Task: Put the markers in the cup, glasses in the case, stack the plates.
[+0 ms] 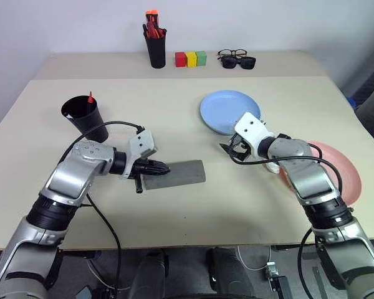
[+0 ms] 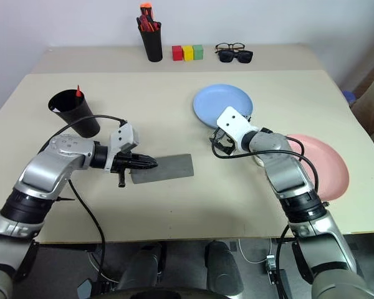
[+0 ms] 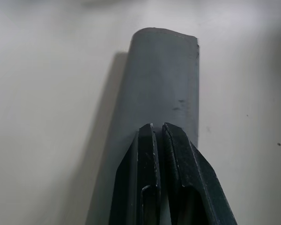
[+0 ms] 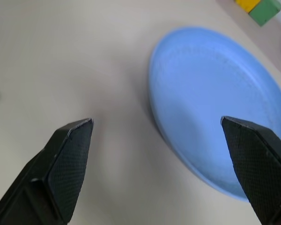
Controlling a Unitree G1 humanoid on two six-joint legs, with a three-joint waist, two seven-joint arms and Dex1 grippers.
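I see my right gripper (image 4: 157,136) with its two black fingers (image 4: 68,159) spread wide above the beige table (image 4: 61,61). The light blue plate (image 4: 210,112) lies flat just ahead, with yellow and green blocks (image 4: 258,7) beyond it.

Right arm covers pink plate's (image 1: 343,171) near-left edge. Left gripper (image 1: 164,168) hides case's (image 1: 177,174) left end. Just 1 red marker tip (image 1: 90,98) pokes above cup (image 1: 86,119); rest hidden inside.
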